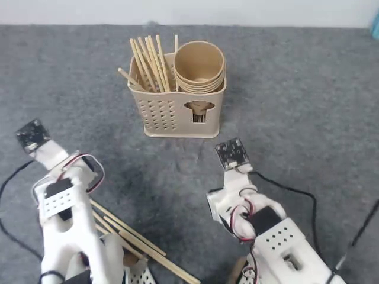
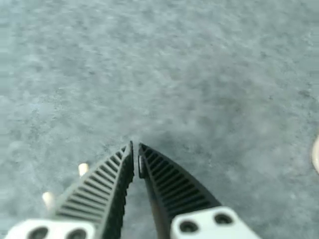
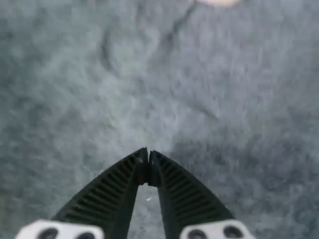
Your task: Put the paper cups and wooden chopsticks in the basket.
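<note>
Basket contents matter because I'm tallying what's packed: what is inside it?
Inside the basket stands a nested stack of paper cups, with a bundle of wooden chopsticks leaning beside it. The basket's wall covers their lower parts, so its bottom cannot be seen.

left end effector (image 2: pixel 135 147): tips together | over grey mat (image 2: pixel 199 74) | two chopstick ends (image 2: pixel 82 169) beside it

Grey carpet (image 1: pixel 296 89) under basket (image 1: pixel 177 115) (loose chopsticks (image 1: pixel 136 234))
</note>
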You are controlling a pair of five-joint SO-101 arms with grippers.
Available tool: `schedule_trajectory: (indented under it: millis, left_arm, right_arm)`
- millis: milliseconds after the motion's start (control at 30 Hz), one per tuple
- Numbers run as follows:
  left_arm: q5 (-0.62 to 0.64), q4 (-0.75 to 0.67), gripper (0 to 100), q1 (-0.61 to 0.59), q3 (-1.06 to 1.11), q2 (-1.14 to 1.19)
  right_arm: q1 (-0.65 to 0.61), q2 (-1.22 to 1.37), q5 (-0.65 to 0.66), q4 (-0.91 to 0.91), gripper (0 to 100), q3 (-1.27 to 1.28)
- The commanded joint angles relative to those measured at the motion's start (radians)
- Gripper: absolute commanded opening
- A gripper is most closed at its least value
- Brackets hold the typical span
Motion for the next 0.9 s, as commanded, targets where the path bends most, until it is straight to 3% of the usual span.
schedule_trajectory:
  millis: [0, 167, 333, 433, 700, 867]
  left_arm:
    - [0.002, 0.13, 2, -0.066, -0.102, 0.0]
    - [-0.058, 0.41, 4, -0.167, -0.234, 0.011]
    - [-0.098, 0.542, 19, -0.212, -0.278, 0.011]
    - [-0.1, 0.589, 19, -0.216, -0.272, 0.012]
    - [-0.097, 0.546, 14, -0.216, -0.265, 0.018]
    - [-0.095, 0.489, 14, -0.218, -0.277, 0.166]
  right_arm:
    - [0.016, -0.027, -0.012, -0.185, 0.8, 0.101]
    - [0.016, -0.027, -0.008, -0.255, 0.8, 0.13]
    - [0.016, -0.027, -0.006, -0.249, 0.8, 0.132]
    - [0.016, -0.027, -0.006, -0.236, 0.8, 0.132]
    - [0.016, -0.027, -0.006, -0.216, 0.8, 0.13]
    - [0.015, -0.027, -0.006, -0.216, 0.8, 0.13]
